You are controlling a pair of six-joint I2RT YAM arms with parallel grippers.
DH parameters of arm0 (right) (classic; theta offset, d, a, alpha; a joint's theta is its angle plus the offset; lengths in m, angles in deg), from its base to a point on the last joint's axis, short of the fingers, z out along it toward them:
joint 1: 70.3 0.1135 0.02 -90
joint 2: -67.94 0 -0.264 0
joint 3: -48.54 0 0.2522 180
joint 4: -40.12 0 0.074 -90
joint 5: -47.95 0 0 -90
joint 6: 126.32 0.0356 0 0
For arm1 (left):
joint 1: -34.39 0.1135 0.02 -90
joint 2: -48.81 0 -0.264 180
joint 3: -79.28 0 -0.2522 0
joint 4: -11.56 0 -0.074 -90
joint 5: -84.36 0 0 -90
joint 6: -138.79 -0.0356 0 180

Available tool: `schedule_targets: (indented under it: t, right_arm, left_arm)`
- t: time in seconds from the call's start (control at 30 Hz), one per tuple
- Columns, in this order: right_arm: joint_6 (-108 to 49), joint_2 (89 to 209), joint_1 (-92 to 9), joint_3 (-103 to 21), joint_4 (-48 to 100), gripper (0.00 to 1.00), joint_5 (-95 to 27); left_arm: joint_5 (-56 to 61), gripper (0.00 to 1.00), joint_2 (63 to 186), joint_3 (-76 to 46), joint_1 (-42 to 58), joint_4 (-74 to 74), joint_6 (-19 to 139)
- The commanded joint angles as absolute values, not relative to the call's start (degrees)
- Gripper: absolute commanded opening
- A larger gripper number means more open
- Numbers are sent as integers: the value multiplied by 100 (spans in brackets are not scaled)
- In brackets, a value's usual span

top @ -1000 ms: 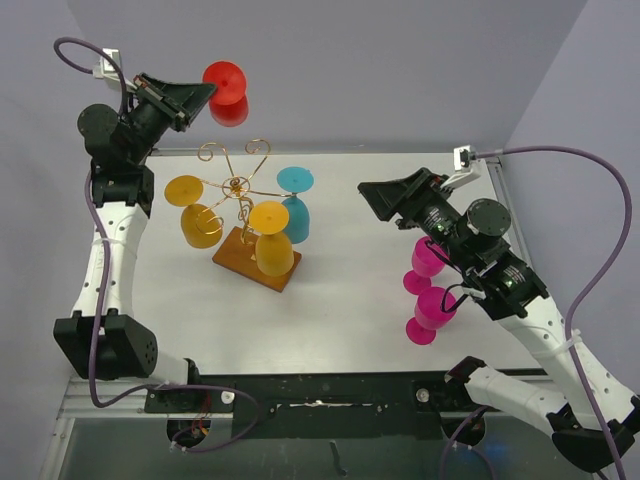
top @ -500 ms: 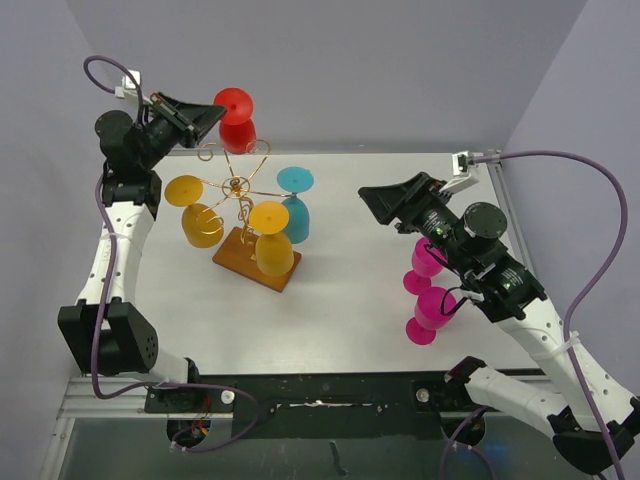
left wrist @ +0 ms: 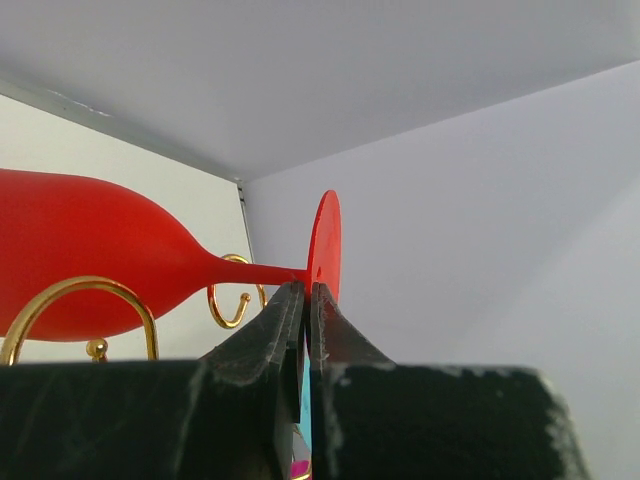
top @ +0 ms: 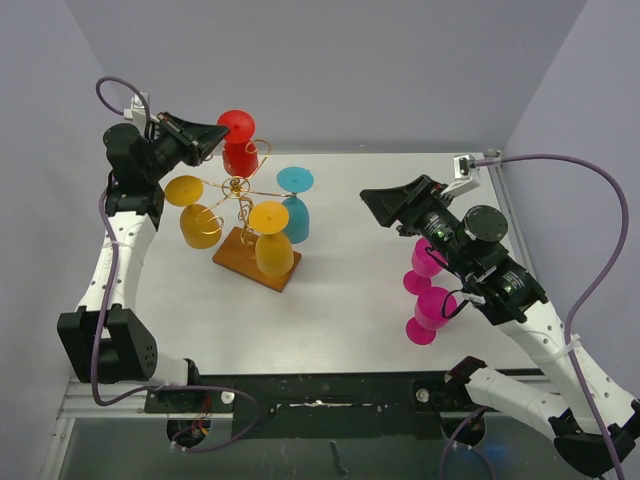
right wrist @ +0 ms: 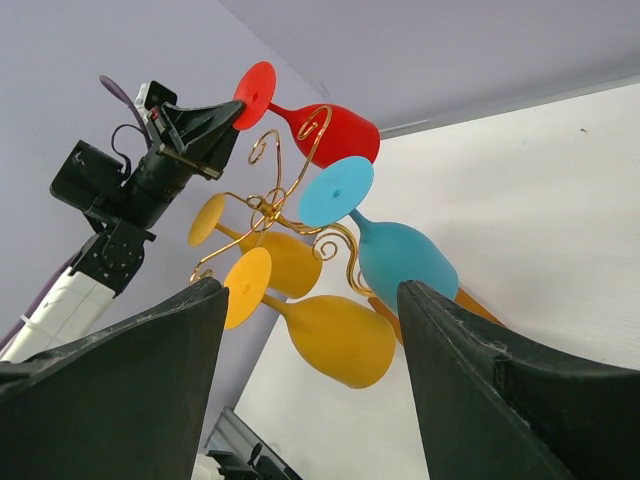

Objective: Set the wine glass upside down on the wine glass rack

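Overhead, we log the left gripper (top: pixel 214 136) at the far left of the scene, jaws pressed together on the edge of the red wine glass's disc foot. The left wrist view confirms it: the two dark fingers (left wrist: pixel 258 345) pinch the rim of the foot, which stands edge-on between them. The bowl is cut off at the left edge of that picture.

The red wine glass lies at the far side of the wine glass rack (top: pixel 238 188), next to one of its curled gold arms. A gold curl crosses in front of the bowl in the left wrist view, and another overlaps the stem in the right wrist view. We cannot tell from any view whether the stem sits inside a curl or only passes beside it.

Three glasses hang upside down on the rack: two yellow glasses (top: pixel 202 226) on the left and near sides, and a blue glass (top: pixel 296 218) on the right. The wooden base (top: pixel 240 262) is partly hidden by the near yellow bowl.

The right gripper (top: pixel 373 200) is at mid right, well apart from the rack, fingers spread wide with nothing between them. Two magenta glasses (top: pixel 433 308) stand on the table (top: pixel 340 300) at the right, their upper parts hidden under the right arm.
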State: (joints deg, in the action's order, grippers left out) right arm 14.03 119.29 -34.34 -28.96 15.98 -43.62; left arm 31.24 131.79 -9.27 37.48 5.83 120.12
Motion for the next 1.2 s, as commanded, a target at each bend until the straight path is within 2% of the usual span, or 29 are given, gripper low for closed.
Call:
schedule_targets:
  t: [0.0, 0.8, 1.17]
  right_arm:
    - [1472, 11822, -3482, -2877, 1823, 69, -4486]
    - [1484, 11840, -3513, -2856, 1783, 69, -4497]
    - [1483, 11817, -3531, -2876, 1728, 69, -4507]
  left_arm:
    - [3104, 0, 12762, -987, 3747, 676, 11961]
    - [3283, 0, 12204, -1715, 3632, 500, 11838]
    - [3119, 0, 12520, -1381, 3049, 440, 11675]
